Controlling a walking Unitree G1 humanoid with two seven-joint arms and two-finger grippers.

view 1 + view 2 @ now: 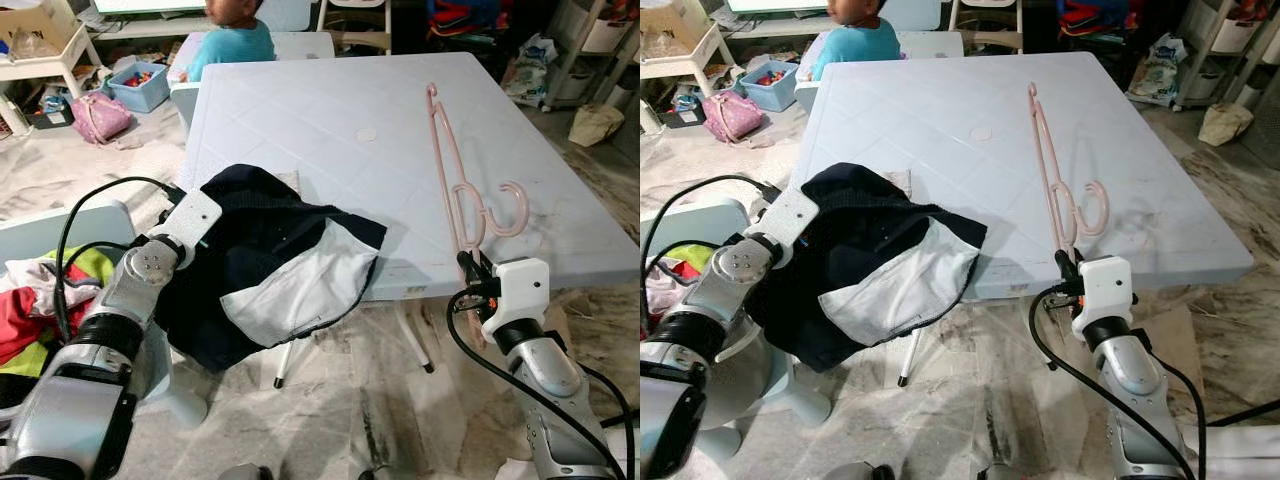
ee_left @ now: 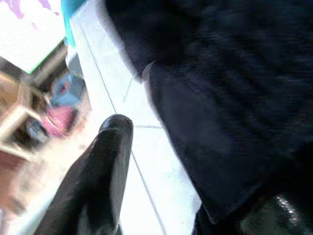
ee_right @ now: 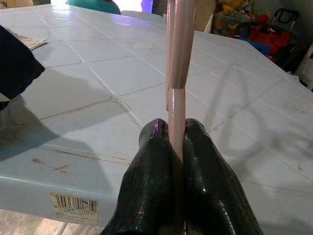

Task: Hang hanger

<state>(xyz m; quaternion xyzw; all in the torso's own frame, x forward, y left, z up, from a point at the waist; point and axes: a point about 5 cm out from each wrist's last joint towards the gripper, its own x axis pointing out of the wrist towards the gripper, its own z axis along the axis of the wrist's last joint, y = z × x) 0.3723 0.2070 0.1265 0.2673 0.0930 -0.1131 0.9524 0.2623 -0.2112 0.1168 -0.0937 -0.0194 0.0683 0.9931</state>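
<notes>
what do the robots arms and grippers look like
Both arms are silver metal with ribbed black joint bands and loose black cables looping beside them. A white housing sits behind the left gripper and the right gripper. The right gripper's two fingers are glossy black and rounded.

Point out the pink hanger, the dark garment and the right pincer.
pink hanger (image 1: pixel 446 150): left eye view, on its long straight arm lying on the table.
dark garment (image 1: pixel 255 235): left eye view, on the dark cloth at the table's edge.
right pincer (image 3: pixel 177 139): right wrist view, between the fingertips clamped on the hanger.
</notes>
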